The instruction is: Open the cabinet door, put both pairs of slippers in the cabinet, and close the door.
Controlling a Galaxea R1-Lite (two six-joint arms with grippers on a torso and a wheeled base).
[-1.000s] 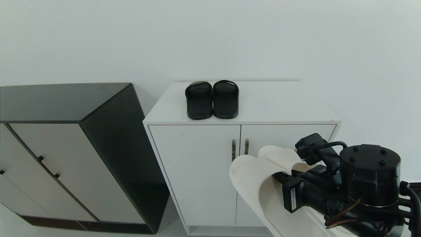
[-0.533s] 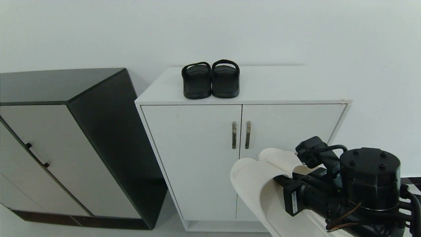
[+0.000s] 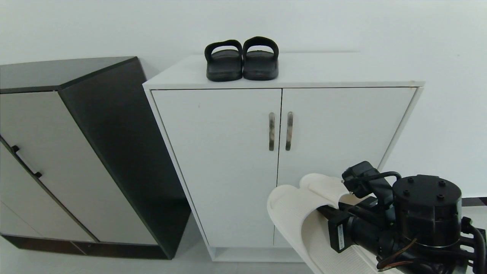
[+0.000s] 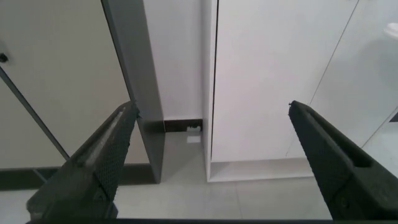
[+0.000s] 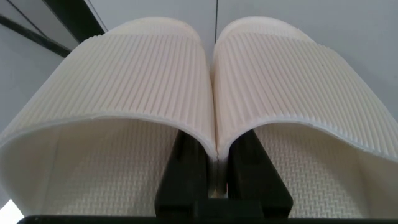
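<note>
Two doors of the white box-shaped cabinet [image 3: 228, 171] stand shut, ahead of both grippers. A black-sided, grey-fronted cabinet [image 3: 114, 152] stands beside it. The black moulded slippers [image 3: 242, 61] sit paired on its top, above and beyond the right gripper [image 5: 216, 168]. In the right wrist view that gripper's fingers pinch together the adjoining straps of the cream ribbed slippers [image 3: 293, 209]. The left gripper [image 4: 212, 107] hangs low, fingers spread wide, the gap between the cabinets just ahead.

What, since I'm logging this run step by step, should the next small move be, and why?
Probably raise the open left gripper toward the left door handle to pull it. Both cabinet doors are shut, the right gripper is clamped on the white slippers, and the black slippers sit on top.
</note>
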